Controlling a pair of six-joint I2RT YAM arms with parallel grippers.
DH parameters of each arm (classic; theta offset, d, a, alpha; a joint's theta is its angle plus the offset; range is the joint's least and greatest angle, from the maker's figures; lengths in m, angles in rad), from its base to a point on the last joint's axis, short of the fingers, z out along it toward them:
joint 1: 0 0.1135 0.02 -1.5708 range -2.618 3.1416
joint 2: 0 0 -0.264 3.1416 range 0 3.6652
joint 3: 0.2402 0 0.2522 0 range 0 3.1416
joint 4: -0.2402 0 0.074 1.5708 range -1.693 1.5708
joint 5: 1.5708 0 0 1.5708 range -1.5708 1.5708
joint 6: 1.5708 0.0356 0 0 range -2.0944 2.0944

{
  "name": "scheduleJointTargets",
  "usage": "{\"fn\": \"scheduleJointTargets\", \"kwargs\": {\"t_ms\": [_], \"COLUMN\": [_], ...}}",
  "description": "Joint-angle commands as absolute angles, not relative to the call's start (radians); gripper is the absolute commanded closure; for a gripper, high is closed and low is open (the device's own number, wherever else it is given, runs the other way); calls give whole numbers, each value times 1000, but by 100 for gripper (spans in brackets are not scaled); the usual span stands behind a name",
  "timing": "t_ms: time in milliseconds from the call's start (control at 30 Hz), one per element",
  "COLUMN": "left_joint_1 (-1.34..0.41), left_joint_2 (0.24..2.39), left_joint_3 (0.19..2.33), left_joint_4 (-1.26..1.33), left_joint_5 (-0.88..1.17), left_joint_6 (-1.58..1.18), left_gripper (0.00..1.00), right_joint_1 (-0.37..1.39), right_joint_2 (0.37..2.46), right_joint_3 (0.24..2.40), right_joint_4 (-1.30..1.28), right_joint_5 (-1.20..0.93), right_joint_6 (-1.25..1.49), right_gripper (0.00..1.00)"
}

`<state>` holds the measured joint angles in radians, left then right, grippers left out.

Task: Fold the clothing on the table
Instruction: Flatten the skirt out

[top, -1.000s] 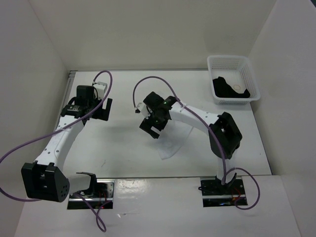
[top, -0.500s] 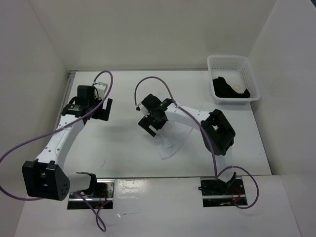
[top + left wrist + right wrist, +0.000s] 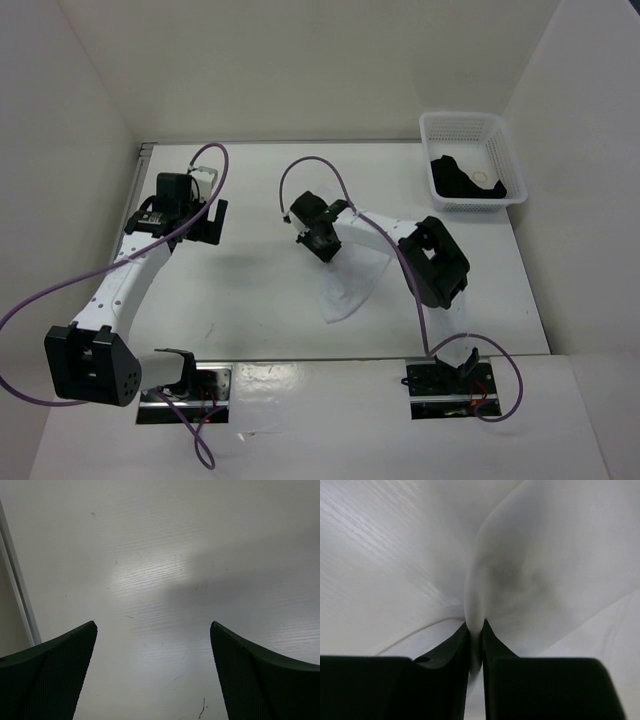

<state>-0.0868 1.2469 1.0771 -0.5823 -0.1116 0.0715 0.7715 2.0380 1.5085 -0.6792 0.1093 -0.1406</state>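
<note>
The clothing (image 3: 352, 285), a thin white garment, lies on the white table (image 3: 250, 290) right of centre, partly under the right arm. My right gripper (image 3: 322, 247) sits at its upper left edge and is shut on a pinched fold of the white fabric (image 3: 476, 605); in the right wrist view the cloth bunches upward between the two black fingers (image 3: 451, 652). My left gripper (image 3: 207, 222) hovers over bare table at the far left, away from the clothing, open with nothing between its fingers (image 3: 55, 670).
A white lattice basket (image 3: 468, 172) holding a black garment (image 3: 460, 180) stands at the back right corner. A metal rail (image 3: 17, 587) runs along the table's left edge. White walls enclose the table on three sides.
The right gripper has moved a little toward the back over the clothing's edge and closed on a fold of it. The left arm has not moved.
</note>
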Motion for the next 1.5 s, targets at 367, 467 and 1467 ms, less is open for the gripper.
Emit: {"fn": "scheduleJointTargets", "kwargs": {"t_ms": [367, 467, 1467], "left_joint_1": [-89, -89, -144], "left_joint_2": [1249, 1249, 1600], "left_joint_3": [1075, 1075, 1201], "left_joint_4": [-574, -574, -673], "left_joint_5": [-112, -112, 216], "left_joint_6": [54, 54, 75], "left_gripper": [0, 0, 3], "right_joint_1": [824, 854, 962], "right_joint_2": [1921, 1887, 1599], "right_joint_3": [1421, 1411, 1517], "right_joint_4": [-759, -826, -797], "right_joint_5": [-196, -254, -132], "right_joint_6": [-507, -621, -545], "right_gripper": [100, 100, 1]}}
